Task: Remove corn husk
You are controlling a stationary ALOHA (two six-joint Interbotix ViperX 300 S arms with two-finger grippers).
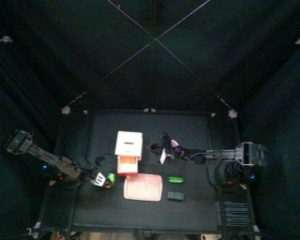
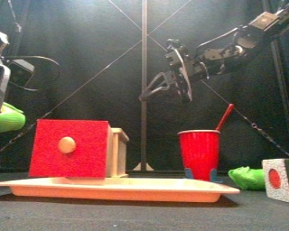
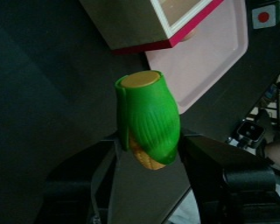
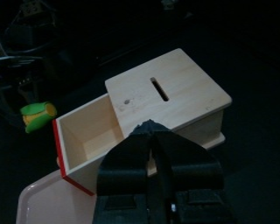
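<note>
The corn (image 3: pixel 149 118) is a small cob wrapped in bright green husk, with pale yellow showing at both ends. My left gripper (image 3: pixel 154 166) is shut on its lower end and holds it off the table, at the table's left side (image 1: pixel 100 178). In the front view the corn (image 2: pixel 7 118) shows at the left edge, under the left arm. It also appears small and far off in the right wrist view (image 4: pixel 38 112). My right gripper (image 4: pixel 150 131) is shut on nothing and hangs in the air to the right of a wooden box (image 4: pixel 166 101).
The box (image 2: pixel 72 149) has a red front with a knob and stands at the pink tray's (image 2: pixel 135 189) far end. A red cup (image 2: pixel 199 152) with a straw, a green piece (image 2: pixel 246 176) and a white cube with a red dot (image 2: pixel 280 179) stand to the right.
</note>
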